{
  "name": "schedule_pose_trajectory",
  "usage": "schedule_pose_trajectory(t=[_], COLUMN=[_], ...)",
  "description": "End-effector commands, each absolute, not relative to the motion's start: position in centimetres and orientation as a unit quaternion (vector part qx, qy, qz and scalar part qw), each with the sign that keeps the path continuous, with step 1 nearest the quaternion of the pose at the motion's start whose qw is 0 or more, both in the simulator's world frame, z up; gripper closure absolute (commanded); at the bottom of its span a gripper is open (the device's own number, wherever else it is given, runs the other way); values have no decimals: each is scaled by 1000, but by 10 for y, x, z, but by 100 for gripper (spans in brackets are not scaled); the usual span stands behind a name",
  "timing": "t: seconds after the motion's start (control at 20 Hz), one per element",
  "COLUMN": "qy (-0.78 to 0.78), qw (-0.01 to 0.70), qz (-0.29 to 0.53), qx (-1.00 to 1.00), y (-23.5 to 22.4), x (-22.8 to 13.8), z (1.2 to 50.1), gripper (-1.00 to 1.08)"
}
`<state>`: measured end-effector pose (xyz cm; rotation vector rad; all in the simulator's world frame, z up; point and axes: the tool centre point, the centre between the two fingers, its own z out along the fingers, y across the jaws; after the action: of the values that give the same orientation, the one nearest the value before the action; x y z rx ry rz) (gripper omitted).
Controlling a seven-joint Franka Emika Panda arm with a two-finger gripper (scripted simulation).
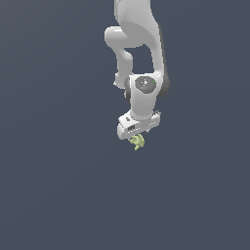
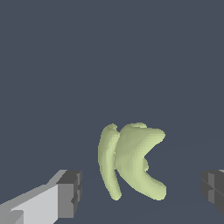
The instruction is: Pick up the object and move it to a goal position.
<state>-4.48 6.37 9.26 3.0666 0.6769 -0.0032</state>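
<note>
We count one robot arm (image 1: 139, 73), white and jointed, in the exterior view. It carries one gripper (image 1: 137, 135), and in the wrist view we count two fingers on it, each ending in one dark grey pad (image 2: 70, 193), so two pads in all. We count one object (image 2: 131, 161), a single pale yellow-green lump. On it we make out at least three curved, pointed lobes in the wrist view; any further lobes we cannot tell.
</note>
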Motion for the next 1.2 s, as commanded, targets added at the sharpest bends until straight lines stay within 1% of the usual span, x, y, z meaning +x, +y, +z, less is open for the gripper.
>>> schedule_pose_trajectory(t=[0.0,0.3,0.75,1.0,1.05,1.15], qy=[223,221,224,224,224,224], qw=[0,0,0,0,0,0], qz=[0,-1,0,0,0,0], qx=[975,975,975,975,975,975], y=[66,66,66,66,66,66], x=[-47,-47,-48,-47,-47,-47], z=[90,85,47,40,40,40], gripper=[-92,-92,-92,-92,108,108])
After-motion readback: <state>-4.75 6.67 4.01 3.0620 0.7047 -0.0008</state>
